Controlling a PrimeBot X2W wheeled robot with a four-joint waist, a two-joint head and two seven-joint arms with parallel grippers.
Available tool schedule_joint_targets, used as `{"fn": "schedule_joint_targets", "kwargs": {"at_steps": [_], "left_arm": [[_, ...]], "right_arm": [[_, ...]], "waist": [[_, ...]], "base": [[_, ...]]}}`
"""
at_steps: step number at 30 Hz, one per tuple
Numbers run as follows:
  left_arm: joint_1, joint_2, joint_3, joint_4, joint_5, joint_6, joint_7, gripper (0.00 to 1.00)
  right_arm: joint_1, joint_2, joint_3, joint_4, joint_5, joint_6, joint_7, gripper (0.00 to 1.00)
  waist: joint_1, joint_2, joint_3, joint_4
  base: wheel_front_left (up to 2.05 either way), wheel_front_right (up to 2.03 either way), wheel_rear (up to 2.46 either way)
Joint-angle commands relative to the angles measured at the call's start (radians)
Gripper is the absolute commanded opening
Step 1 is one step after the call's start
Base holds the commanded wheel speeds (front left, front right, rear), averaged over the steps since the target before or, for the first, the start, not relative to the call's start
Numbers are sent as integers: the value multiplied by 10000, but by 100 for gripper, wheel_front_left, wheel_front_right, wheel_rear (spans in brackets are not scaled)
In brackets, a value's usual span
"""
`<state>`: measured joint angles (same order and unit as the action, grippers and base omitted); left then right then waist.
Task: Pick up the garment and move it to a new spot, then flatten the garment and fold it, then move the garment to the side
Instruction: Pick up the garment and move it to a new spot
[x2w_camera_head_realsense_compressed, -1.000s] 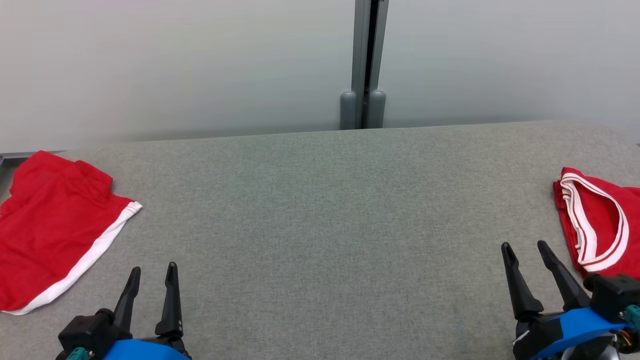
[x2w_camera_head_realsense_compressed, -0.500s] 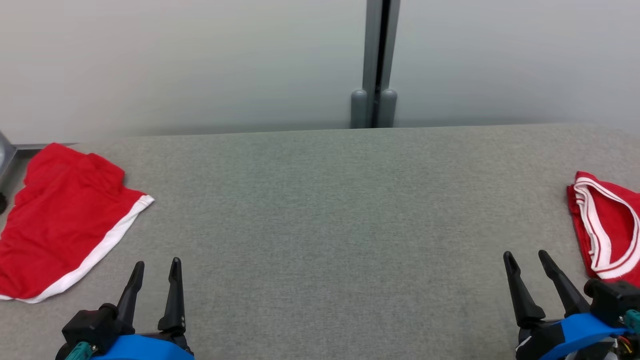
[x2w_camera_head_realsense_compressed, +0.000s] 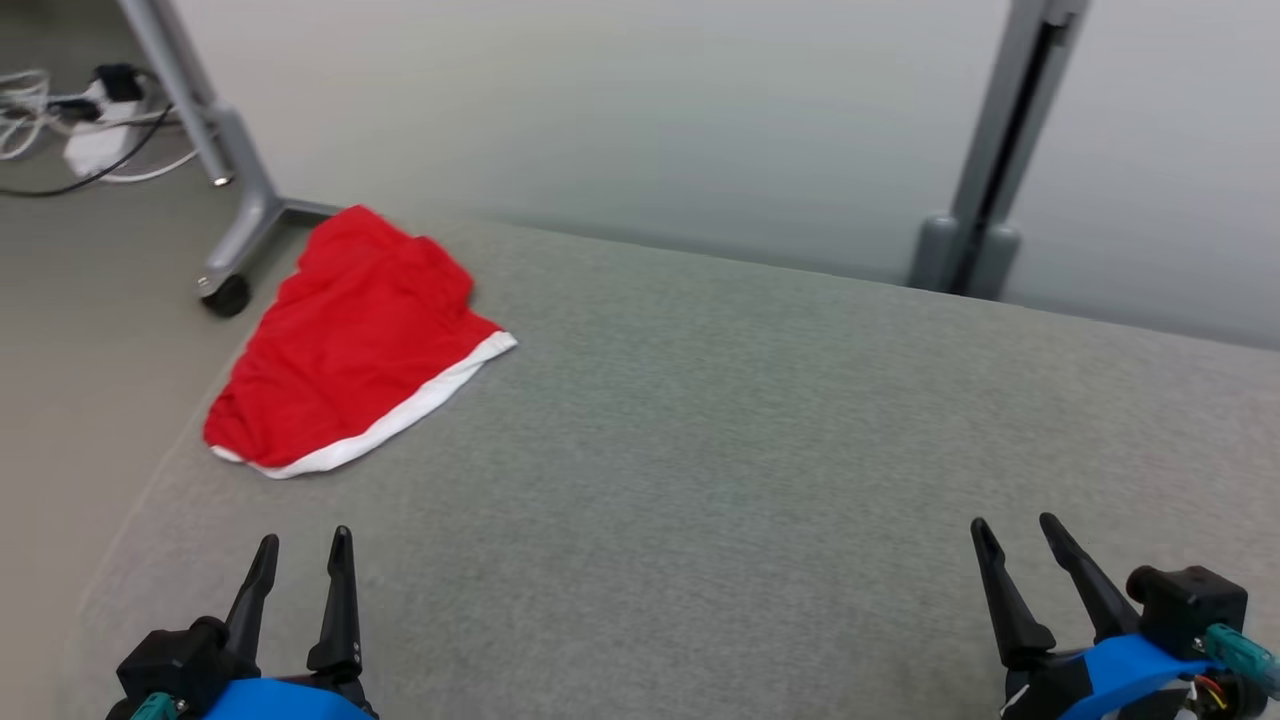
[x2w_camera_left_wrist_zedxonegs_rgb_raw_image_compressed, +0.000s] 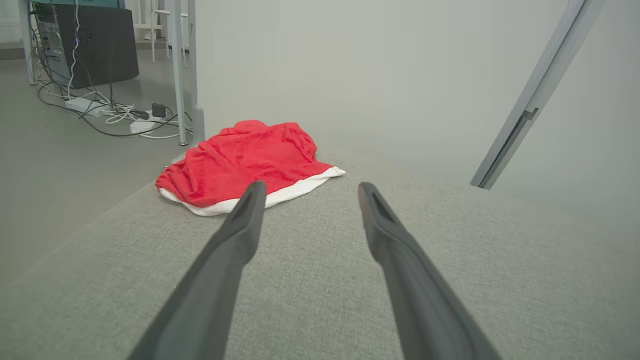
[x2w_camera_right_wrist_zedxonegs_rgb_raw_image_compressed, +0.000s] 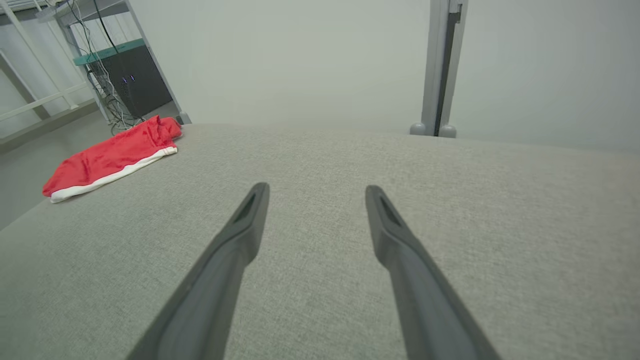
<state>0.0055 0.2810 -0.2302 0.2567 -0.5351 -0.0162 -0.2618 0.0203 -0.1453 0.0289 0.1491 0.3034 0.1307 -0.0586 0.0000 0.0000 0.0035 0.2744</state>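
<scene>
So the red garment (x2w_camera_head_realsense_compressed: 350, 330) with the white band along one edge is lying on the far left part of the grey bench (x2w_camera_head_realsense_compressed: 750, 420), right by the left edge and close to the far corner. It looks loosely flat, a bit rumpled at the far end, with the white band facing the middle of the bench.

The left claw (x2w_camera_head_realsense_compressed: 305, 537) is at the near left with its two dark fingers spread apart and nothing between them. In the left wrist view the garment sits just past the fingertips, slightly to their left, not touching them. The right claw (x2w_camera_head_realsense_compressed: 1013, 522) is at the near right, also spread and empty, well apart from the garment.

Beyond the bench's far left corner there's a metal stand leg (x2w_camera_head_realsense_compressed: 225, 200) with a caster wheel (x2w_camera_head_realsense_compressed: 225, 295), and some cables (x2w_camera_head_realsense_compressed: 60, 110) on the floor. A grey post (x2w_camera_head_realsense_compressed: 985, 170) stands against the pale wall at the far right.
</scene>
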Motion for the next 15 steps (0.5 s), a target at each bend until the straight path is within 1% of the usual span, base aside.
{"fn": "schedule_joint_targets", "kwargs": {"at_steps": [1,4,8,15], "left_arm": [[54,42,64,6,19,-11,-43,100],[64,16,76,-5,48,-43,-44,100],[98,-15,126,-28,85,-52,-44,100],[159,-74,209,-66,96,-49,-44,100]], "right_arm": [[-153,21,38,46,-4,1,-53,100],[-185,39,96,102,-69,1,-73,100],[-240,45,154,191,-52,1,-118,100],[-286,77,210,272,-95,1,-159,100]], "waist": [[0,0,302,498],[0,0,332,928],[0,0,342,1269],[0,0,342,1336]], "base": [[0,0,0],[0,0,0],[0,0,0],[0,0,0]]}}
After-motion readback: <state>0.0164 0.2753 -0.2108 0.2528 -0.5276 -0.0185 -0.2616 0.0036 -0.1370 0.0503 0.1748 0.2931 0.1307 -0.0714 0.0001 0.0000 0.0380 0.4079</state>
